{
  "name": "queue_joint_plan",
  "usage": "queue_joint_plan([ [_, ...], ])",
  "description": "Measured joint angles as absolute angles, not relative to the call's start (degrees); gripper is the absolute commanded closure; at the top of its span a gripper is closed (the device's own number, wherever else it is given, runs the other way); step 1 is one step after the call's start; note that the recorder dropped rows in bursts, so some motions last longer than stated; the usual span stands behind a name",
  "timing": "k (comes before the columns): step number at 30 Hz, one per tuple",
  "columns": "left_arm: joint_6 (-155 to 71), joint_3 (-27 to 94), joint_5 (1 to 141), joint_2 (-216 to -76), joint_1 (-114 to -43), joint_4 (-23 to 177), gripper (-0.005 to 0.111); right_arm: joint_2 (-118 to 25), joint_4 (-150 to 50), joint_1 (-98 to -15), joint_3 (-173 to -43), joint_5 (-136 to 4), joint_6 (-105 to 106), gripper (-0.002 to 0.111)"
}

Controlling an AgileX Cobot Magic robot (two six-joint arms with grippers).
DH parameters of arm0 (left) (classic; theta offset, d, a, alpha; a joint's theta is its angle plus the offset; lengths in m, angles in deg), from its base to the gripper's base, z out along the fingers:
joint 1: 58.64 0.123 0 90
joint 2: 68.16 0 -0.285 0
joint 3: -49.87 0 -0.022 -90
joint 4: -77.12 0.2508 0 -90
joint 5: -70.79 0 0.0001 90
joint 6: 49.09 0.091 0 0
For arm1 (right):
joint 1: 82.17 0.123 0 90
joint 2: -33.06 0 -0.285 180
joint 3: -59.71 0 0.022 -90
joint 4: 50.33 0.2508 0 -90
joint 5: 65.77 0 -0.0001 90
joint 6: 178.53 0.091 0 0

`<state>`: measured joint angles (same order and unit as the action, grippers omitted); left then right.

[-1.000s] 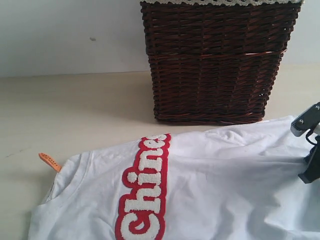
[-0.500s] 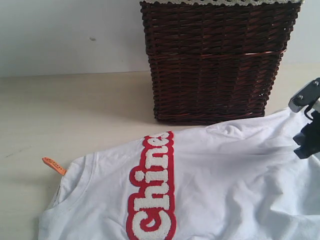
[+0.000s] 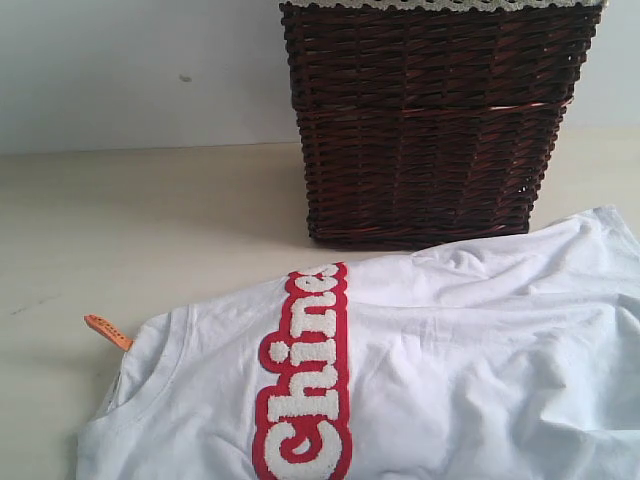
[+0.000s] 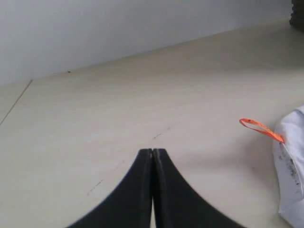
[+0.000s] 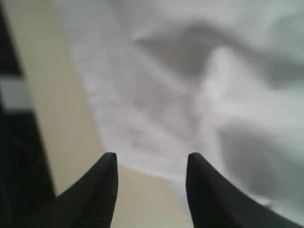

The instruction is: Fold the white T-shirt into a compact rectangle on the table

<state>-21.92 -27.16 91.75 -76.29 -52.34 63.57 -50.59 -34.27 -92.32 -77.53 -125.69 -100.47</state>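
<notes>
Here, T-shirt (image 5: 161, 90) edge lies just off R gripper (image 5: 151, 156) fingers (image 5: 99, 190).

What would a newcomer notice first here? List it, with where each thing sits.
The white T-shirt lies rumpled across the near table, its red patch with fuzzy white letters running down the chest. A dark brown wicker basket stands just behind it. A small orange neck tag pokes out at the collar, on the left.
</notes>
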Motion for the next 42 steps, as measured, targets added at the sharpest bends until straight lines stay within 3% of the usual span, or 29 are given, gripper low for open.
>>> queue_joint_plan([
  [6, -21.9, -27.2, 91.8, -76.3, -52.3, 63.6, 0.107, -52.9, -39.8, -92.3, -67.6, -115.4, -102.9, 0.064],
  [12, -21.9, -27.2, 91.8, -76.3, -52.3, 63.6, 0.107, -54.2, -40.0, -92.3, -66.2, -104.3, -102.9, 0.064],
  [24, -21.9, -27.2, 91.8, -76.3, -52.3, 63.6, 0.107, -56.6, -44.3, -95.3, -66.2, -101.5, -96.3, 0.071],
  [27, -21.9, -27.2, 91.8, -76.3, -52.3, 63.6, 0.107, -59.2, -44.5, -96.3, -66.2, -101.2, -96.3, 0.076],
  [33, -21.9, -27.2, 91.8, -76.3, -52.3, 63.6, 0.107, -60.8, -44.6, -96.5, -66.2, -99.1, -96.3, 0.108],
  [42, -21.9, -27.2, 91.8, -76.3, -52.3, 63.6, 0.107, -60.3, -44.6, -96.6, -66.2, -99.0, -96.2, 0.108],
])
